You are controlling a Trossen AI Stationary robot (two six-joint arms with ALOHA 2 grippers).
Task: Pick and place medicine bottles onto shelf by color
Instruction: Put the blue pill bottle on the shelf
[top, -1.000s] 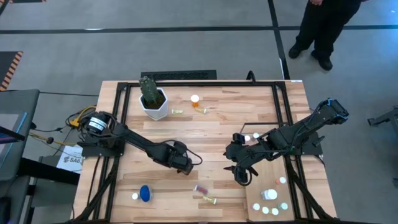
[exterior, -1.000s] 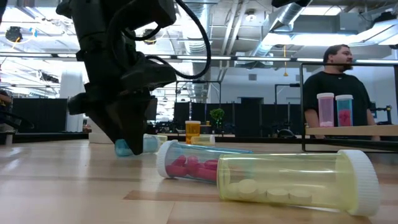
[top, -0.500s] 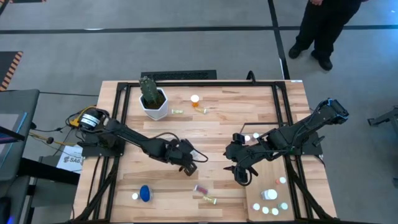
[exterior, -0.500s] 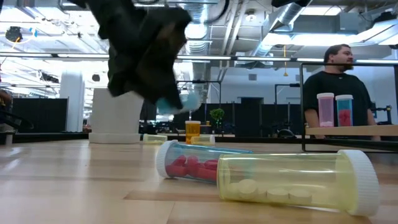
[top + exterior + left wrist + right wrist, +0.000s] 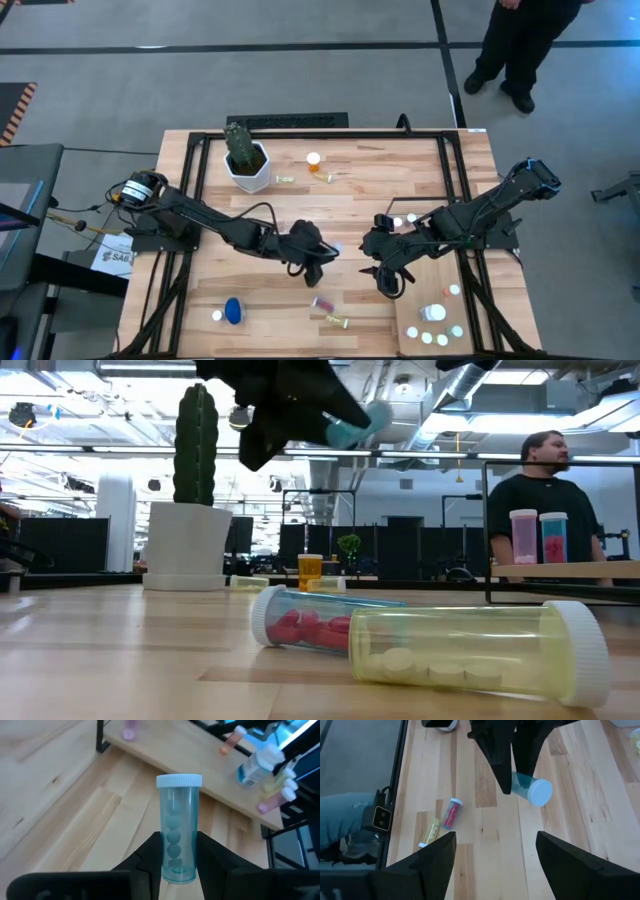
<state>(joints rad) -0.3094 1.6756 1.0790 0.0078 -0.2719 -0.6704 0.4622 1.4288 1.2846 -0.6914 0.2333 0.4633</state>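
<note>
Left claw [image 5: 318, 252] is near table [image 5: 350, 200] center, clamped on a teal bottle [image 5: 177, 827] with a white cap, held clear of the surface. Right claw [image 5: 385, 280] sits at 3 o'clock of it, fingers spread, gripping nothing, at the shelf [image 5: 480, 305] edge. Shelf is at the table's 4 o'clock corner with several bottles on it. Pink bottle [image 5: 323, 303] and yellow bottle [image 5: 337, 320] lie at 6 o'clock of the left claw. Orange bottle [image 5: 314, 162] stands at 12 o'clock, right of the cactus pot [image 5: 247, 168].

Even overhead light falls on the table [image 5: 340, 200], casting soft shadows. Ceiling lamps [image 5: 60, 410] glare in the low view, where the left gripper [image 5: 300, 405] smears.
</note>
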